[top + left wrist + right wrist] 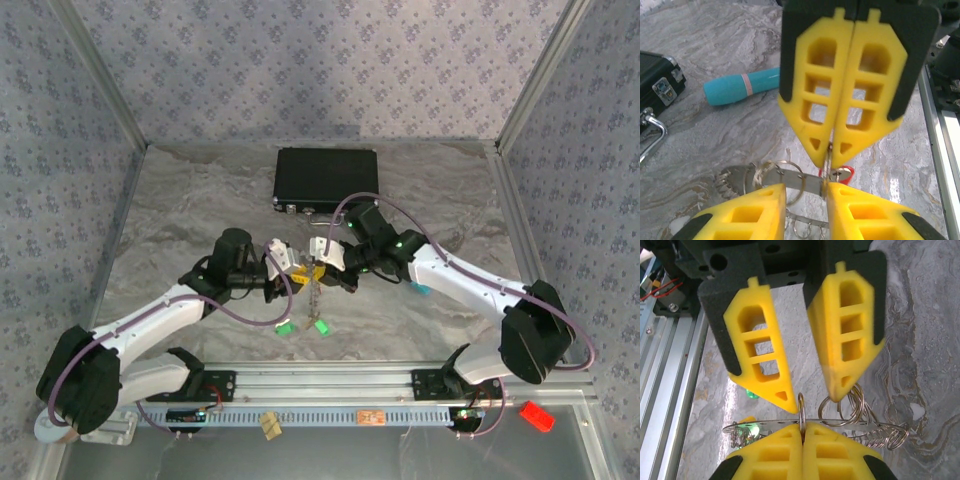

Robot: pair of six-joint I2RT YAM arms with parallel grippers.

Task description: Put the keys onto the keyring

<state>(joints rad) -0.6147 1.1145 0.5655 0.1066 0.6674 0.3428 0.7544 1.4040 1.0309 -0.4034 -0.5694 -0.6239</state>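
1. Two green keys (pixel 284 327) flat on the table (pixel 200 200), lower centre of the top view, just below the grippers and slightly apart from each other.
2. Red key head (pixel 846 174) right of centre near the bottom of the left wrist view, just behind the keyring. Threaded on or merely beside it: cannot tell.
3. Keyring (pixel 770 423): thin silvery strip with jagged ends, carrying several small wire rings. Held level in mid-air across the lower part of the right wrist view. At the centre of the top view, reaching toward the green keys.
4. Right gripper (pixel 802 427): jaws fully closed, pads pressed flat together, pinching one upright ring of the keyring at the very tips.
5. Left gripper (pixel 805 192): jaws parted a little, keyring strip lying in the gap. One fingertip (pixel 840 387) against the wire rings in the right wrist view. Firm hold on anything: cannot tell.
6. Black case (pixel 327 180) upper centre of the top view. Teal cylinder (pixel 740 86) upper left of the left wrist view, well apart from the keyring.
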